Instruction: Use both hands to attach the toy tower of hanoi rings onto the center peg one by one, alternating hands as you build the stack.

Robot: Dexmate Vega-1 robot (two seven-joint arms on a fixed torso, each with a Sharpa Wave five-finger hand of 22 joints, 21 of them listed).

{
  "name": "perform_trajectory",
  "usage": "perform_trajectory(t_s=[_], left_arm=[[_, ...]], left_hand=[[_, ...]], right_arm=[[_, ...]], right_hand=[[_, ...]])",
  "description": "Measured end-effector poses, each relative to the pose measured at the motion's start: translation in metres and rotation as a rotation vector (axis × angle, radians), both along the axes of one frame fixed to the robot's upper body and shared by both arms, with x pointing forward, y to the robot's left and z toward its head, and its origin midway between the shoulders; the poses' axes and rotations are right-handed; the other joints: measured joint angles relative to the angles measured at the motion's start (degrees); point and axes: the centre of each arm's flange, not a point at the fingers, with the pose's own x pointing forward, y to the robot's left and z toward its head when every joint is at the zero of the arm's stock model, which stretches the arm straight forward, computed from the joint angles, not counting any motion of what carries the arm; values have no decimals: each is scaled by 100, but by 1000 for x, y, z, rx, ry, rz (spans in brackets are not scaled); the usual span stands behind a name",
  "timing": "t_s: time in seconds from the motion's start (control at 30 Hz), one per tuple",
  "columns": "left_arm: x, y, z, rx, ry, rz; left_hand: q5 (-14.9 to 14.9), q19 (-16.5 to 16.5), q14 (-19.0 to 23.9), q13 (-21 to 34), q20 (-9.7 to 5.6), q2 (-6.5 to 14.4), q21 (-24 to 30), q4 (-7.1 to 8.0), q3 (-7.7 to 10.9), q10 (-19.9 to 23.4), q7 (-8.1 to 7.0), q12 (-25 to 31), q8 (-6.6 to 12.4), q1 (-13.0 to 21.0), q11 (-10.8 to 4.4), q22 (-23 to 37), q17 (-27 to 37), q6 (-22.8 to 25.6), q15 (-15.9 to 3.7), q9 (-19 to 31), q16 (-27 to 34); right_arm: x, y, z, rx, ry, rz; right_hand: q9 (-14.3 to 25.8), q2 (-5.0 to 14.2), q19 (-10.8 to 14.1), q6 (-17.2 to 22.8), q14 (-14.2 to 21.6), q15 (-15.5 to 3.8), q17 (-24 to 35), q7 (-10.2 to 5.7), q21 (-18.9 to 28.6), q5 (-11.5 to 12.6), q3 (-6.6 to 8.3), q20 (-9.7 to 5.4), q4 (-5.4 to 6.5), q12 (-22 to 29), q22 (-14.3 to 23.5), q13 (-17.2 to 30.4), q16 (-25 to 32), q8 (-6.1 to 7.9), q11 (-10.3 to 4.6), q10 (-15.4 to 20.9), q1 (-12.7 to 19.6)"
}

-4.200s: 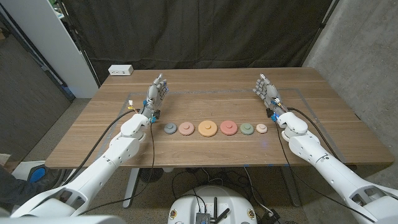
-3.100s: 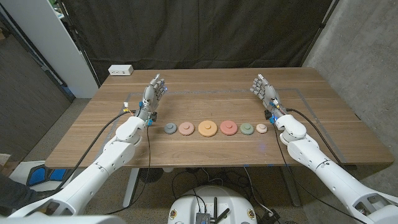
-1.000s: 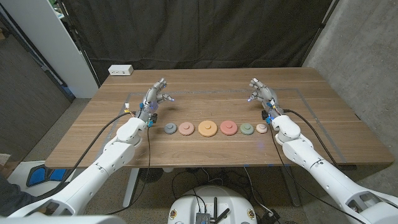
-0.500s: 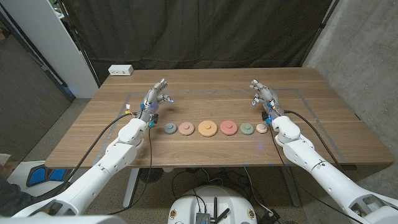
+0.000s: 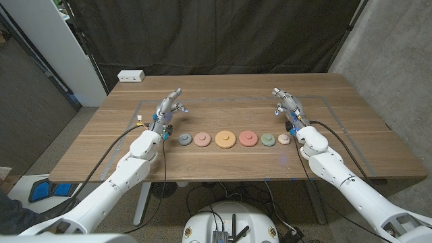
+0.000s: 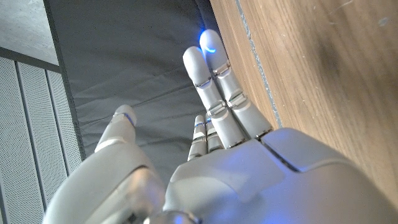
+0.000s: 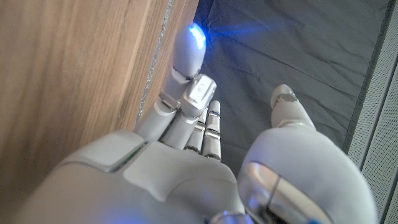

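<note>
Nearest me on the wooden table [image 5: 94, 145] lies a row of six flat round discs, each with a small raised knob in its middle, none of them stacked yet. From my left to my right they are the small blue-grey disc [image 5: 185, 140], the peach-pink disc [image 5: 202, 140], the large orange disc [image 5: 225, 139] in the middle, the coral-red disc [image 5: 248, 138], the small sage-green disc [image 5: 268, 140] and the smallest cream disc [image 5: 284, 140]. I cannot make out a separate peg; the orange disc sits at the centre and looks like the base.

I judge these pieces to be stiff, light and smooth, probably painted wood or hard plastic, so they should not bend or break but may slide on the tabletop if I push sideways. They lie low, so I would pinch each one across its rim, thumb on one side and fingers opposite, or nip the central knob, and lift straight up.

Just beyond the row's ends, my left hand [image 5: 167, 108] is beside the blue-grey disc and my right hand [image 5: 285, 104] beside the cream one. Both hold nothing, fingers partly closed and close together, thumbs out to the side.

Farther back, a white box [image 5: 131, 76] sits by the table's far edge before a black curtain [image 5: 216, 34].
</note>
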Motion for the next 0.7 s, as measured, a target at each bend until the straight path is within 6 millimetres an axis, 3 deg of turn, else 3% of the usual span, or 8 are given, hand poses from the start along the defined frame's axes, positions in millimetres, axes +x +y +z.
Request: perform_trajectory(t_s=[0.3,0.37,0.47,0.7], left_arm=[[-1,0,2,10,-11,21],[-1,1,2,12,-14,31],[-1,1,3,11,-20,44],[-3,2,6,13,-36,87]], left_hand=[[75,186,169,0,-60,-78,165,-16,111,367,-85,79,84,603,-108,16,-45,362,-67,0,168],[98,238,261,9,-95,-135,236,-15,110,513,-108,121,87,806,-211,16,-73,491,-111,22,244],[102,329,367,16,-124,-228,302,-15,110,676,-163,145,130,1015,-304,16,-107,662,-159,28,338],[102,441,574,38,-176,-323,401,2,93,902,-240,185,131,1307,-370,44,-63,841,-163,28,552]], right_arm=[[-3,0,0,-5,-4,-22],[-4,0,0,-6,-5,-29],[-4,0,0,-7,-6,-36],[-7,-1,1,-16,-13,-78]], right_hand=[[5,-115,31,54,-85,-1,-34,-18,0,58,157,30,-5,0,-36,-16,118,0,-117,42,482],[15,-158,31,39,-86,-2,-37,-42,0,100,197,30,-12,0,-53,-10,169,0,-160,17,630],[16,-202,31,61,-86,-2,-49,-65,0,100,228,30,1,0,-80,-10,182,0,-162,19,696],[16,-242,31,31,-145,-2,-53,-95,-45,100,261,30,8,0,-106,-11,223,0,-222,17,866]])
